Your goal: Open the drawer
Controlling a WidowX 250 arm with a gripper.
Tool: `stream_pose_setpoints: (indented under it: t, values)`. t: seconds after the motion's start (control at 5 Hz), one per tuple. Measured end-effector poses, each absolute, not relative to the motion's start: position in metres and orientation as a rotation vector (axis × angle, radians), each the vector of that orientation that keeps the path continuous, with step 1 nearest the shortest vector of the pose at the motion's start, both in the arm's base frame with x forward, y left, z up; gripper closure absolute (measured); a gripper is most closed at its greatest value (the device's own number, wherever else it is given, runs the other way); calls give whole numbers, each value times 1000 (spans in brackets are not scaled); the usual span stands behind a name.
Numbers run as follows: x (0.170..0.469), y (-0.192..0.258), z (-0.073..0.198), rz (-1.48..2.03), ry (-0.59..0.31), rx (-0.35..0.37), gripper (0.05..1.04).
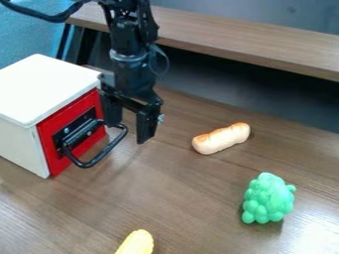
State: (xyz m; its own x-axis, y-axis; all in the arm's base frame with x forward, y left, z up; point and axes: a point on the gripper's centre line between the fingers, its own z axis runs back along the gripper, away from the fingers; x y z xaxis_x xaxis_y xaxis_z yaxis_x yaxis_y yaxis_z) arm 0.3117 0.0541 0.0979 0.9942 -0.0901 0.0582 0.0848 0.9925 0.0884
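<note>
Nearest me I count one yellow toy corn cob (136, 243), cut off by the view's lower edge, on the near side of the white box (46, 84). Next comes one bumpy green plastic bunch of grapes (267, 198), well apart from the box, with brown wooden tabletop (192, 198) stretching between them. The box, cropped by the left edge of my view, has one red drawer front (53, 134), flush with its walls and turned toward the grapes' side. One black, U-shaped metal handle (99, 156) juts from it, its long bar running near to far along the front. Out past the handle lies one tan bread roll (222, 138). I have one black gripper (130, 130) pointing down at the handle's far end, fingers spread; I can't quite judge whether one touches the bar. Beyond the box runs one long wooden ledge (245, 42).
</note>
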Motion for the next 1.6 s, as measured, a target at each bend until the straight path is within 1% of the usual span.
stream_pose_setpoints:
  t: [0.4,0.6,1.0,1.2,1.4,1.6]
  values:
    - [304,63,81,-130,-88,158,84]
    - [305,67,78,-144,-112,180,84]
    - [306,82,64,-112,-158,168,84]
    - [305,82,50,-106,-121,152,84]
    - [307,81,46,-92,-147,76,84]
    - [305,72,40,-115,-166,15,84]
